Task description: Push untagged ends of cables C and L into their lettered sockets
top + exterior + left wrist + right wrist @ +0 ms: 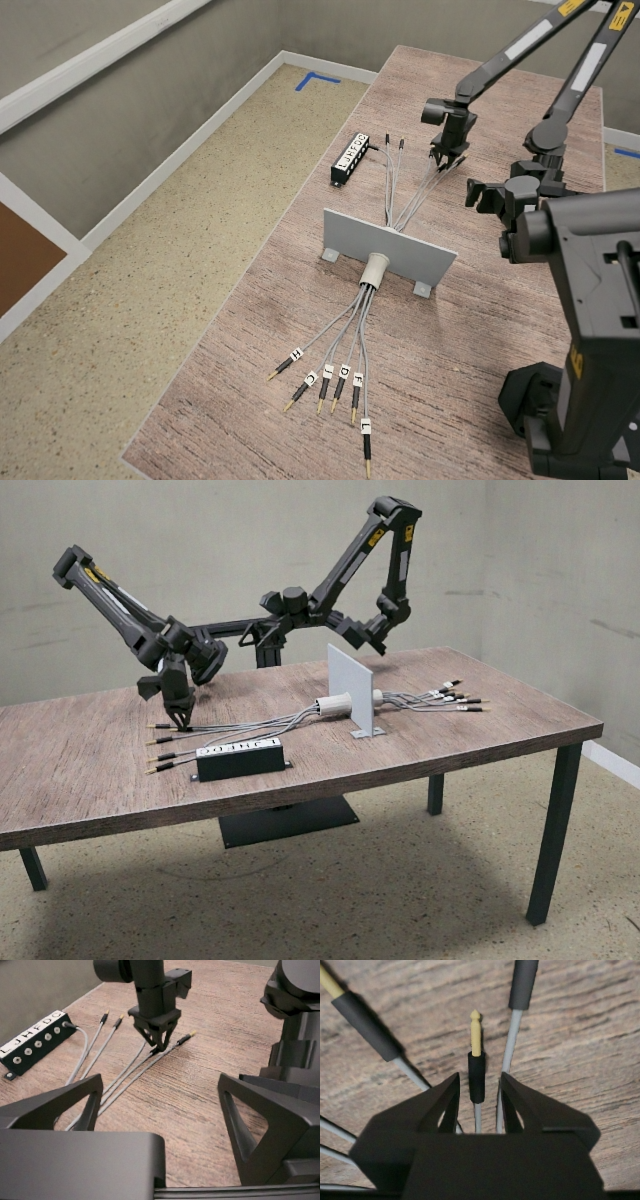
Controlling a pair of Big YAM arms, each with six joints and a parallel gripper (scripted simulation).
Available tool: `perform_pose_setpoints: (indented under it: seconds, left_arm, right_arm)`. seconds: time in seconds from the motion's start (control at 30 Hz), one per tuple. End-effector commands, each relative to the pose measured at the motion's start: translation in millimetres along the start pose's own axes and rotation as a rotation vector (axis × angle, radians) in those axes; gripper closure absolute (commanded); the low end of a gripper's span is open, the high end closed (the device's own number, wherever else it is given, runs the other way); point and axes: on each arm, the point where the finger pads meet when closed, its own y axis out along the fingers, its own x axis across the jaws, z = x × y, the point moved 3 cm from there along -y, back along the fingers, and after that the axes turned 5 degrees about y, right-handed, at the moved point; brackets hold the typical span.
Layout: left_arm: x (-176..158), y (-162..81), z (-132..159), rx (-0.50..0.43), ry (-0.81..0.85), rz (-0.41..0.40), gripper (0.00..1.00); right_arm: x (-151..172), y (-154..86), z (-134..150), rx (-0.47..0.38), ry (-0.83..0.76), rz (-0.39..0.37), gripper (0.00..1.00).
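The black junction box (350,158) lies near the table's far left edge, lettered L J H F D C; a grey cable is plugged in at its C end (67,1024). Several loose untagged plugs lie beside it (393,140). My right gripper (444,162) is down over them. In the right wrist view its open fingers straddle one black plug (476,1076) with gaps on both sides; other plugs lie left (365,1025) and right (522,985). The tagged ends C (310,378) and L (365,426) lie on the near side. My left gripper (480,196) hovers open and empty.
A grey upright panel (387,248) with a beige conduit (374,268) crosses the table's middle, and all cables run through it. Tagged ends H (296,354), J (327,370), D (344,370) and F (357,380) fan out in front.
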Motion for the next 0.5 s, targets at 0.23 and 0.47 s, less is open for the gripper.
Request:
perform_pose_setpoints:
  seconds: [0.23, 0.47]
  left_arm:
    - [9.3, 6.8, -11.5, -0.025, -0.032, -0.020, 0.00]
    - [9.3, 6.8, -11.5, -0.025, -0.032, -0.020, 0.00]
  right_arm:
    - [2.3, 7.7, 3.7, 0.007, -0.023, -0.010, 0.74]
    - [3.3, 6.7, 3.0, 0.008, -0.019, -0.015, 0.82]
